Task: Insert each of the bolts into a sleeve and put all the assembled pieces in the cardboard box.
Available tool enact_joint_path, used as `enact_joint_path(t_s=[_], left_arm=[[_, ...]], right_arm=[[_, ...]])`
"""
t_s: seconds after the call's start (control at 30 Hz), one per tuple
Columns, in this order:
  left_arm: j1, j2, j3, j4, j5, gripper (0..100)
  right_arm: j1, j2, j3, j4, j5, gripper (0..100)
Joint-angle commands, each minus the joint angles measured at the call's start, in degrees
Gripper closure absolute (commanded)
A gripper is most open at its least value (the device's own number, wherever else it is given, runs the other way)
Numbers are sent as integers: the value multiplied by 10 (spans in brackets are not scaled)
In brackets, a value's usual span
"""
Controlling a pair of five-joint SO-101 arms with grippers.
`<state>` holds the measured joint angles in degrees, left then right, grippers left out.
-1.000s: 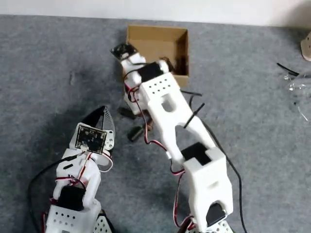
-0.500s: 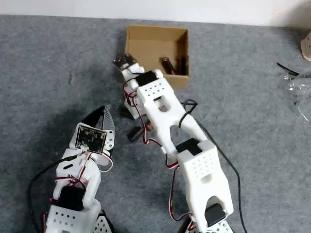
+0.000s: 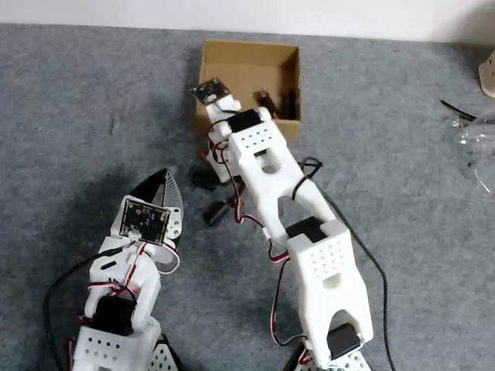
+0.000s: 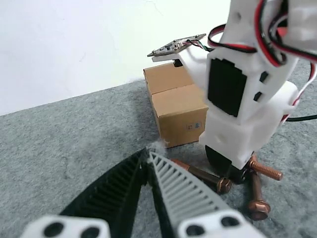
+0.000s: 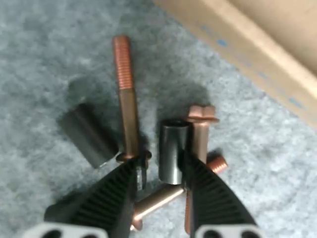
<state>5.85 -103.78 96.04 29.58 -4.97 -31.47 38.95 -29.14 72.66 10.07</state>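
Observation:
The cardboard box (image 3: pixel 249 60) stands at the back of the grey carpet (image 3: pixel 93 100) and holds assembled pieces (image 3: pixel 268 103). In front of it lie loose bolts and sleeves. My right gripper (image 5: pixel 158 163) is open, low over this pile, its fingers either side of an upright dark sleeve (image 5: pixel 173 151). A long copper bolt (image 5: pixel 126 99), a second dark sleeve (image 5: pixel 89 135) and a hex-head bolt (image 5: pixel 200 130) lie around it. My left gripper (image 4: pixel 148 154) is shut and empty, its tips near the box (image 4: pixel 176 106) and close to bolts (image 4: pixel 200 174). The right arm (image 3: pixel 271 170) hides part of the pile.
Clear plastic and black wires (image 3: pixel 468 127) lie at the far right of the carpet. A pale object (image 3: pixel 487 73) sits at the right edge. A white wall runs behind the box. Open carpet spreads to the left.
The right arm has lowered its gripper over the loose bolts and sleeves. The left arm has not moved.

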Motion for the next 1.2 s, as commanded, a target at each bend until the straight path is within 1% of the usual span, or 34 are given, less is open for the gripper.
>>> enact_joint_path(t_s=[0.0, 0.3, 0.5, 0.87, 1.03, 1.17], left_arm=[[-5, -6, 11, -12, 1, 992], [-5, -6, 11, -12, 1, 992], [-5, -6, 11, -12, 1, 992], [7, -6, 11, -12, 0, 992], [7, -6, 11, -12, 0, 992], [7, -6, 11, -12, 0, 992]], right_arm=[[5, -1, 2, -11, 9, 898], [5, 0, 27, -13, 9, 898], [15, 0, 63, -47, 9, 898], [8, 0, 62, -50, 9, 898], [6, 0, 65, -93, 8, 898], [9, 0, 65, -99, 8, 898]])
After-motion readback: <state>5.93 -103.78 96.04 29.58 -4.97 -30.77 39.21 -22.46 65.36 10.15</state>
